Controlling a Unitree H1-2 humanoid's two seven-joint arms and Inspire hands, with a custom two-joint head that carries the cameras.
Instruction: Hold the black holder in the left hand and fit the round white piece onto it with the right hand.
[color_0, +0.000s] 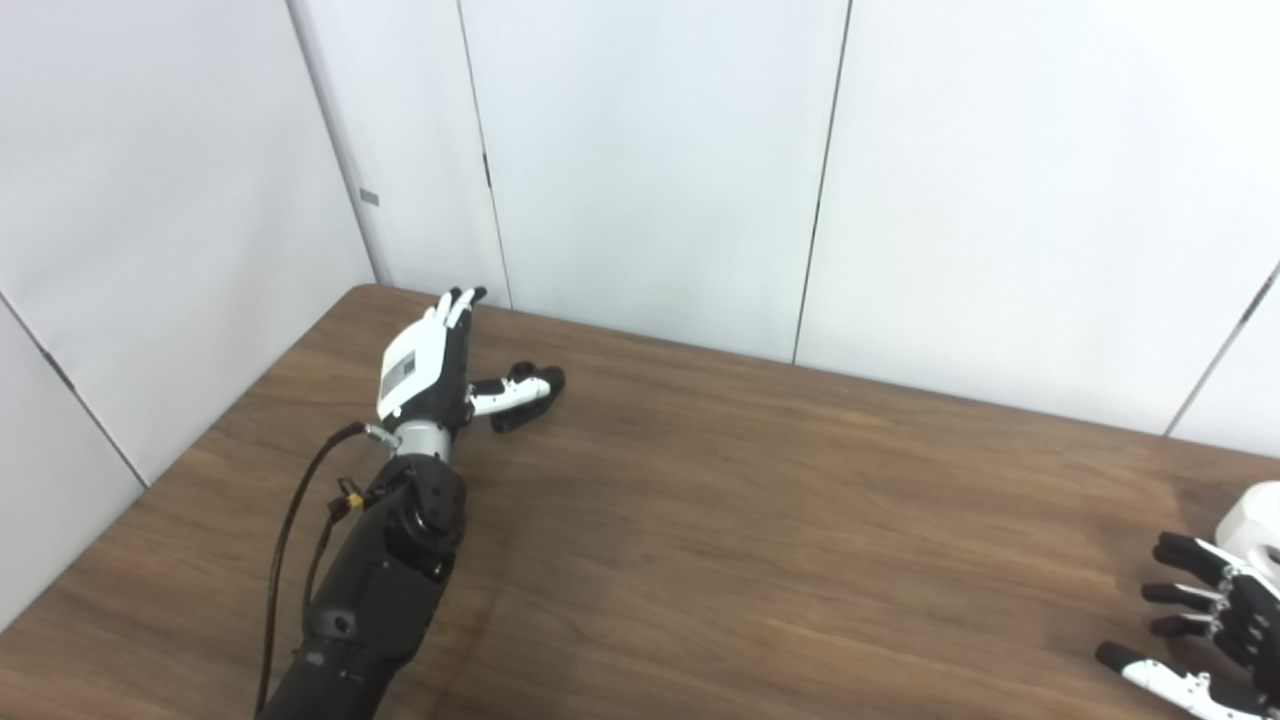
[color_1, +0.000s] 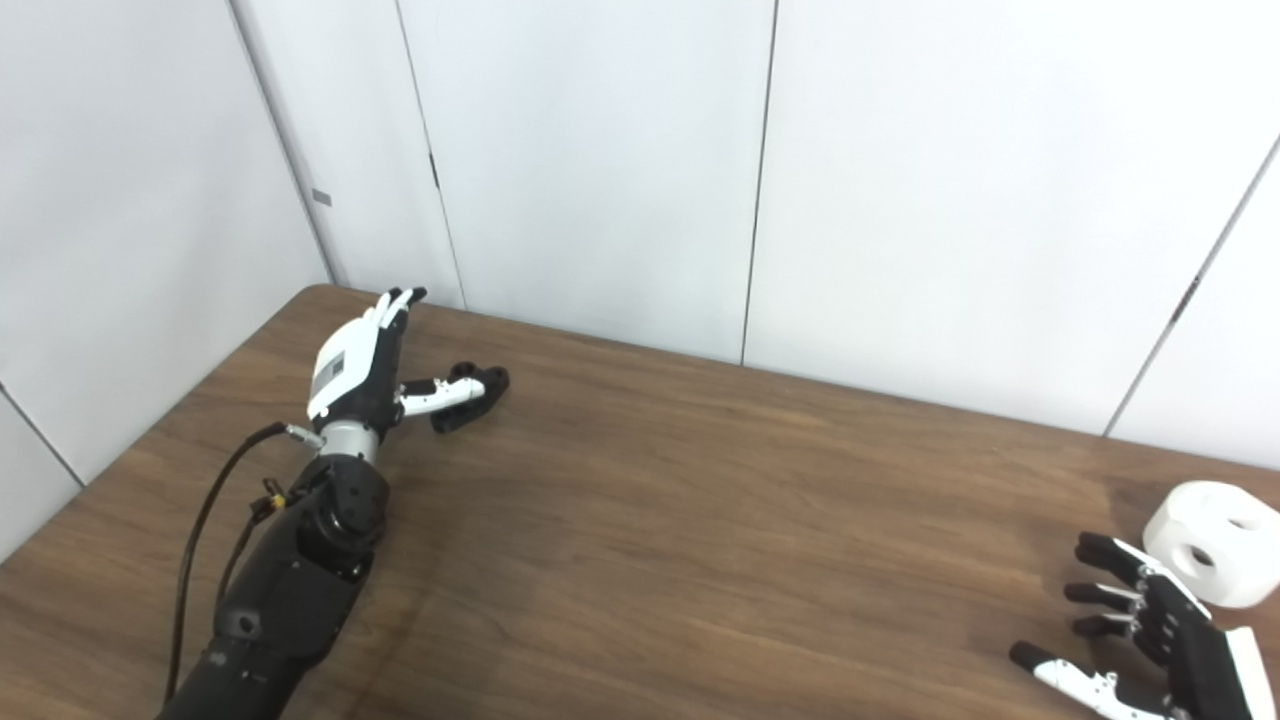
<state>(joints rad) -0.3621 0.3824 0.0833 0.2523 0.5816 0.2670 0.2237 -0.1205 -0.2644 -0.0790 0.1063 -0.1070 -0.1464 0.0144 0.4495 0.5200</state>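
The black holder (color_0: 512, 418) is a small dark piece lying on the table at the far left. My left hand (color_0: 425, 365) is stretched out flat beside it, open, its fingers straight and pointing at the wall. Its thumb reaches sideways across the holder and hides part of it; I cannot tell whether they touch. The round white piece (color_1: 1215, 540), with holes in its face, rests on the table at the far right. My right hand (color_1: 1150, 630) hovers just in front and left of it, open with fingers spread, holding nothing.
The brown wooden table (color_0: 720, 520) runs back to white wall panels (color_0: 650, 150). A black cable (color_0: 290, 520) loops beside my left forearm. The table's left edge lies close to my left arm.
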